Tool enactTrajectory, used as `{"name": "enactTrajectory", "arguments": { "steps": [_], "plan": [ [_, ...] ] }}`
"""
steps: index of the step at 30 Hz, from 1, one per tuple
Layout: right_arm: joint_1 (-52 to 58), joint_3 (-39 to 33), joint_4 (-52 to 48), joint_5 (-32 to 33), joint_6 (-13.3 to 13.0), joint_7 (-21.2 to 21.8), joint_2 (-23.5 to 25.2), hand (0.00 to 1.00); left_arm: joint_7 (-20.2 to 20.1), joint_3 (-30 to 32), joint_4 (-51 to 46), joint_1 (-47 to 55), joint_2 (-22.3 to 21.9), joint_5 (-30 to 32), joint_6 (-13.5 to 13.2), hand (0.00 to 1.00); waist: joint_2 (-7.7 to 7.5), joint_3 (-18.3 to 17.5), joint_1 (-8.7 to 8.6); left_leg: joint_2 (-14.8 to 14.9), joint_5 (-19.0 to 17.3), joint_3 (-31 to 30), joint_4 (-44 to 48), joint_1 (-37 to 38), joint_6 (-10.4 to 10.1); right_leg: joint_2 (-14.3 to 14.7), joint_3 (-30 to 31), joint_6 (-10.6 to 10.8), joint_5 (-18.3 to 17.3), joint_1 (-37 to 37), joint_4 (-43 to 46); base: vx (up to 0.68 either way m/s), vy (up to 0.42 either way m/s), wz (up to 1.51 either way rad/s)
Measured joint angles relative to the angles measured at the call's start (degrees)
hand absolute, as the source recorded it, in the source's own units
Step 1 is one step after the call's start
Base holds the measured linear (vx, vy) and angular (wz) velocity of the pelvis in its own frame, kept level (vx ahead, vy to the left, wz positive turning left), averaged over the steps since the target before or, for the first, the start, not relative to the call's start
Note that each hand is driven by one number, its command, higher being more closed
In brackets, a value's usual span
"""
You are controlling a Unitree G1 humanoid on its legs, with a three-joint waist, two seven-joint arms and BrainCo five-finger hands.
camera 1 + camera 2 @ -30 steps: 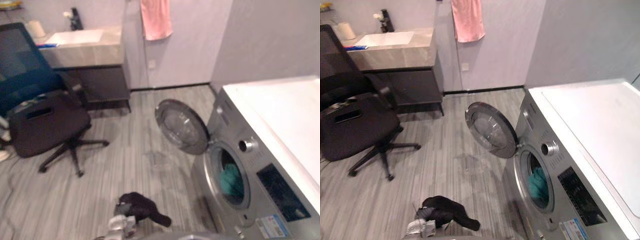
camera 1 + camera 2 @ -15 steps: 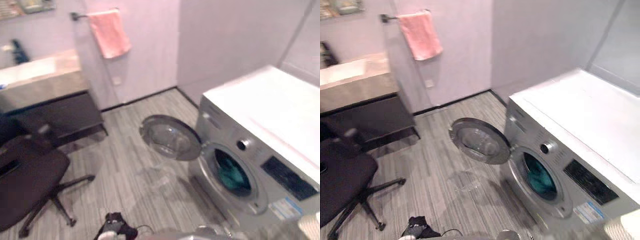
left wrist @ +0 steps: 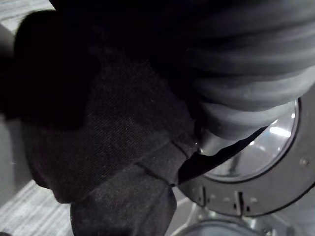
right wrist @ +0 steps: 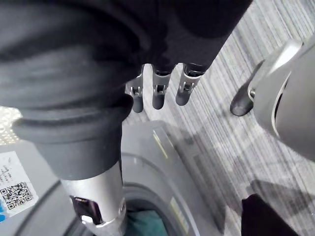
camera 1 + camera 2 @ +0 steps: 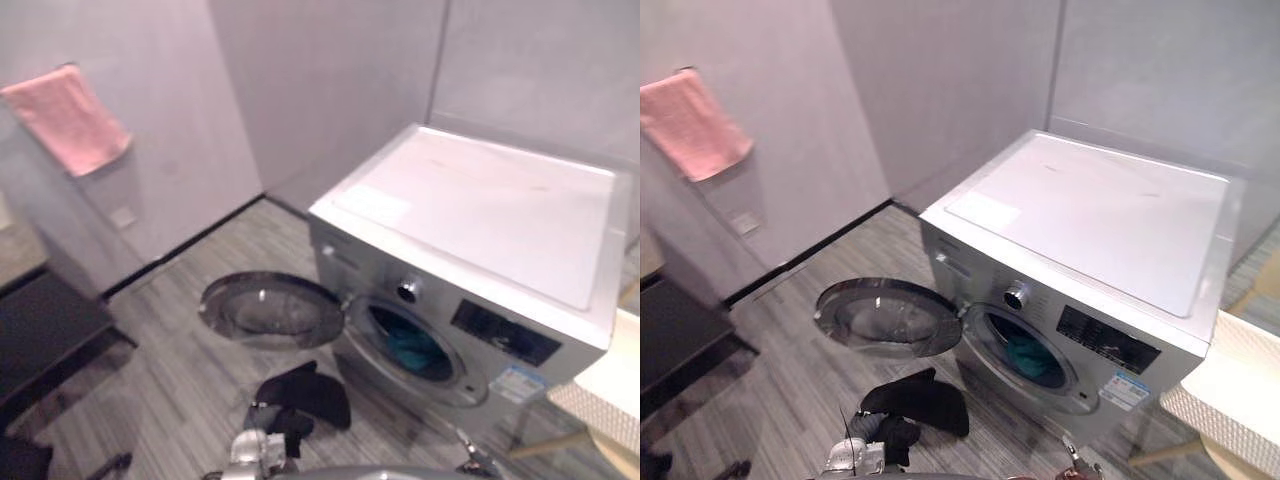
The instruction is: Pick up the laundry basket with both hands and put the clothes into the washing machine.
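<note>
- left robot hand (image 5: 252,452): carries a dark garment (image 5: 915,400), which drapes over it and hangs above the floor. it is closed on the garment, though the cloth covers the hand in the left wrist view.
- right robot hand (image 4: 156,91): released, fingers (image 4: 184,91) straight, nothing in it. it hangs close to the front of the washing machine (image 5: 1090,215).
- washing machine: the door (image 5: 885,318) is swung wide open toward my left. a teal cloth (image 5: 1025,355) lies inside the drum.
- laundry basket (image 5: 1230,385): i read the pale woven container at my right, beside the machine, as the basket. it is apart from both hands, and its contents are not visible.
- step in hand, as i judge it: loading the drum. the dark garment is just in front of the open door and left of the drum opening, not yet inside.
- next move calls for: carry the left robot hand round the door's edge to the drum opening and pass the garment well beyond the rim, then let go. keep the trailing cloth off the door and the floor.
</note>
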Motion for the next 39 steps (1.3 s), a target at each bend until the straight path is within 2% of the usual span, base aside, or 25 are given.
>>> {"name": "enactTrajectory", "arguments": {
  "steps": [2, 3, 4, 5, 6, 7, 9, 10, 11, 15, 18, 20, 22, 24, 25, 26, 27, 28, 29, 30, 31, 34, 37, 38, 39],
  "plan": [
    [-1.1, 1.5, 0.0, -1.8, -0.1, 0.1, 0.1, 0.0, 0.1, 1.5, 0.1, 0.0, 0.0, 0.0, -0.1, 1.0, -0.58, 0.1, 0.81, -1.7, -0.8, -3.4, -12.8, 0.5, -0.6, -1.2, 5.0, 0.9, 0.1, 0.0, -0.5, 0.25, 0.26, -1.35],
    [-1.4, 2.1, 0.0, -2.7, -0.2, 0.2, 0.3, 0.0, 0.1, 1.9, 0.1, 0.0, 0.0, 0.0, -0.3, 1.0, -0.86, 0.0, 1.23, -3.8, -0.8, -8.4, -18.6, 0.8, -0.6, -1.8, 8.1, 1.8, -0.3, 0.0, -0.5, 0.24, 0.362, -1.33],
    [-1.9, 2.5, 0.2, -4.0, -0.3, 0.3, 0.2, 0.0, 0.1, 2.3, 1.0, -0.3, 0.0, 0.0, -1.0, 1.0, -0.72, -0.1, 1.5, -6.5, -0.6, -17.3, -24.8, 1.0, -0.9, -2.6, 11.3, 3.4, -1.1, -0.3, -0.4, 0.27, 0.498, -1.67],
    [-2.0, 3.5, 1.3, -5.1, -0.4, 0.3, -0.7, 0.0, 0.2, 2.6, 1.8, -0.3, 0.0, -0.1, -1.3, 1.0, 0.18, -0.4, 1.47, -7.7, -0.5, -23.3, -29.6, 2.4, -1.1, -2.9, 15.0, 5.5, -2.0, -0.9, -0.2, 0.2, 0.461, -1.6],
    [-1.9, 4.5, 1.6, -5.7, -0.4, 0.4, -1.6, 0.0, 0.3, 2.6, 2.3, -0.3, 0.0, -0.1, -1.3, 1.0, 1.34, -0.6, 1.62, -7.6, -0.2, -24.3, -30.0, 2.6, -1.7, -2.5, 16.6, 6.7, -2.6, -1.1, -0.2, 0.19, 0.525, -1.55],
    [-2.1, 6.4, 2.6, -6.5, -0.4, 0.5, -2.3, 0.0, 0.3, 2.2, 4.3, -0.6, 1.3, -0.2, -1.1, 1.0, 1.49, -0.8, 1.56, -8.3, -2.7, -21.2, -26.1, 2.4, -5.4, -3.8, 19.4, 8.0, -3.4, -0.5, 0.4, 0.2, 0.474, -1.24],
    [-0.6, 6.7, 3.0, -7.6, -0.3, 1.4, -1.2, 0.0, 1.2, 1.0, 5.2, -1.0, 5.2, -0.6, -1.1, 1.0, -2.34, -2.5, 0.88, -10.7, -3.9, -17.0, -27.1, 3.9, -3.5, -5.6, 18.9, 8.2, -2.3, -1.6, 1.0, 0.19, 0.397, -0.94],
    [-0.2, 6.3, 3.1, -7.8, -0.3, 1.6, -1.1, 0.0, 1.3, 0.7, 5.3, -1.1, 5.8, -0.7, -1.1, 1.0, -2.91, -2.6, 0.85, -11.2, -4.3, -16.1, -27.3, 4.3, -3.4, -6.6, 18.1, 8.0, -1.7, -1.8, 0.7, 0.12, 0.244, -0.67],
    [0.3, 5.9, 3.5, -7.9, -0.4, 1.6, -1.3, 0.0, 1.3, -1.4, 5.3, -1.3, 6.5, -0.7, -1.1, 1.0, -3.13, -2.7, 0.68, -11.8, -4.6, -14.6, -28.0, 4.6, -2.7, -7.6, 18.4, 9.0, 0.4, -2.6, 0.1, 0.12, 0.199, -0.58],
    [1.9, 4.2, 4.2, -7.9, -0.3, 1.7, -2.4, 0.0, 1.1, -9.6, 2.1, -1.4, 7.1, -1.2, -1.0, 1.0, -1.79, -3.2, -0.16, -13.5, -3.2, -10.5, -33.5, 5.8, -0.5, -9.8, 19.8, 11.6, 5.7, -6.8, 0.0, 0.12, 0.145, -0.46],
    [3.0, 3.9, 3.4, -7.5, -0.1, 1.8, -3.0, 0.0, 0.1, -17.5, -10.8, -0.3, 7.4, -1.3, -0.6, 1.0, -0.64, -2.9, -0.15, -14.5, -2.2, -7.9, -33.8, 5.6, 0.8, -10.9, 21.7, 13.5, 7.9, -9.8, 0.7, 0.19, 0.119, -0.36],
    [3.4, 4.3, 0.6, -6.6, -0.2, 2.5, -2.5, 0.0, -1.5, -21.3, -20.6, 3.0, 6.3, -1.5, -0.7, 1.0, -0.47, -2.8, -0.06, -13.3, -2.2, -5.2, -33.1, 5.1, 0.8, -10.1, 22.0, 15.7, 11.5, -12.1, 1.0, 0.12, 0.068, -0.71],
    [3.4, 4.6, -1.9, -5.9, -0.6, 2.7, -1.8, 0.0, -2.5, -21.6, -26.7, 3.4, 6.0, -2.8, -1.8, 1.0, -0.44, -2.7, 0.7, -11.3, -2.2, -2.5, -33.1, 5.2, 0.8, -9.1, 17.5, 15.8, 15.1, -13.8, 1.1, 0.09, 0.019, -0.67],
    [3.9, 5.0, -4.0, -5.9, -1.2, 2.8, -1.2, 0.0, -2.7, -21.9, -30.9, 3.2, 6.0, -4.4, -2.7, 1.0, -0.63, -2.6, 1.24, -9.7, -2.2, -0.4, -33.1, 6.0, 0.8, -9.2, 10.1, 14.3, 18.0, -14.4, 1.1, 0.04, 0.005, -0.51],
    [4.3, 6.4, -5.5, -6.0, -1.4, 2.8, -1.3, 0.0, -3.2, -22.0, -32.0, 3.4, 6.2, -5.4, -2.7, 1.0, -0.34, -1.8, 1.37, -8.6, -2.2, 1.1, -32.8, 7.2, 0.8, -9.0, 5.1, 12.6, 19.7, -14.5, 2.0, 0.02, 0.006, -0.47],
    [4.5, 6.6, -6.3, -6.0, -1.4, 2.9, -1.2, 0.0, -3.6, -22.1, -32.0, 3.8, 6.1, -6.5, -2.7, 1.0, 0.02, -1.0, 1.38, -8.1, -2.2, 1.6, -32.6, 7.8, 0.8, -9.1, 3.1, 12.8, 19.6, -15.0, 2.9, 0.01, 0.005, -0.48],
    [4.6, 6.8, -6.8, -6.0, -1.4, 2.9, -1.1, 0.0, -3.8, -22.4, -32.1, 4.3, 6.1, -8.2, -2.7, 1.0, -0.01, -0.2, 1.71, -7.7, -2.2, 2.4, -31.5, 7.7, 0.7, -9.7, 0.1, 11.8, 17.7, -16.0, 4.2, -0.05, -0.006, -0.29],
    [4.8, 7.6, -7.3, -6.0, -1.4, 2.8, -0.6, 0.0, -3.8, -23.5, -32.8, 3.8, 6.1, -10.4, -2.7, 1.0, -1.45, 0.4, 2.77, -7.4, -2.9, 3.8, -28.5, 5.9, -0.4, -10.9, -4.4, 11.9, 16.0, -16.6, 3.8, -0.06, -0.033, -0.15],
    [5.0, 8.2, -7.5, -6.0, -1.4, 2.8, -0.2, 0.0, -3.9, -24.0, -33.5, 3.5, 6.1, -11.0, -2.8, 1.0, -2.51, 0.8, 2.81, -7.5, -3.3, 4.0, -27.2, 5.0, -1.1, -11.4, -5.6, 12.7, 15.8, -16.5, 3.0, -0.06, -0.072, 0.09],
    [4.9, 8.9, -7.6, -6.0, -1.4, 2.8, 0.4, 0.0, -4.0, -24.6, -34.8, 2.9, 6.1, -11.7, -2.8, 1.0, -4.37, 1.6, 2.97, -7.6, -4.0, 4.4, -25.0, 3.6, -1.8, -12.0, -7.6, 13.3, 15.0, -16.4, 2.3, -0.03, -0.159, 0.17],
    [4.5, 9.2, -8.0, -6.0, -1.3, 2.9, 0.9, 0.0, -4.0, -25.3, -35.6, 2.1, 5.9, -12.6, -2.9, 1.0, -5.42, 2.3, 3.45, -6.9, -4.8, 4.5, -22.1, 1.7, -2.2, -12.0, -8.6, 13.6, 12.5, -16.5, 2.4, -0.05, -0.232, 0.16],
    [4.1, 9.2, -11.3, -6.0, -1.5, 2.9, 0.5, 0.0, -5.1, -26.8, -38.3, 0.2, 4.4, -15.3, -2.8, 1.0, -4.29, 6.4, 3.32, -3.3, -5.4, 3.1, -14.0, -3.5, -2.7, -10.1, -10.6, 11.6, 6.6, -18.1, 6.8, -0.08, -0.236, 0.13],
    [3.9, 11.2, -12.2, -6.0, -1.5, 2.5, -1.7, 0.0, -5.2, -28.8, -42.7, -1.0, 3.7, -17.1, -2.9, 1.0, -3.33, 9.0, 2.99, -0.4, -5.7, 1.1, -8.7, -8.8, -3.1, -9.1, -12.3, 9.8, 1.3, -24.5, 17.9, -0.16, -0.22, 0.23],
    [2.9, 11.4, -12.9, -5.9, -1.5, 2.4, -1.8, 0.0, -5.3, -29.0, -43.7, -2.3, 3.8, -17.1, -2.9, 1.0, -4.03, 10.4, 2.99, -0.3, -5.9, 0.0, -7.0, -11.0, -3.3, -9.2, -12.4, 8.8, -0.8, -27.7, 23.0, -0.28, -0.216, 0.25],
    [1.6, 11.9, -13.0, -5.9, -1.6, 2.2, -1.9, 0.0, -5.3, -29.2, -44.0, -3.6, 3.7, -17.1, -2.9, 1.0, -4.02, 11.2, 2.99, 0.5, -7.4, -0.7, -4.8, -13.6, -3.6, -9.2, -12.6, 8.1, -3.2, -30.5, 26.8, -0.27, -0.172, 0.21]
  ]
}}
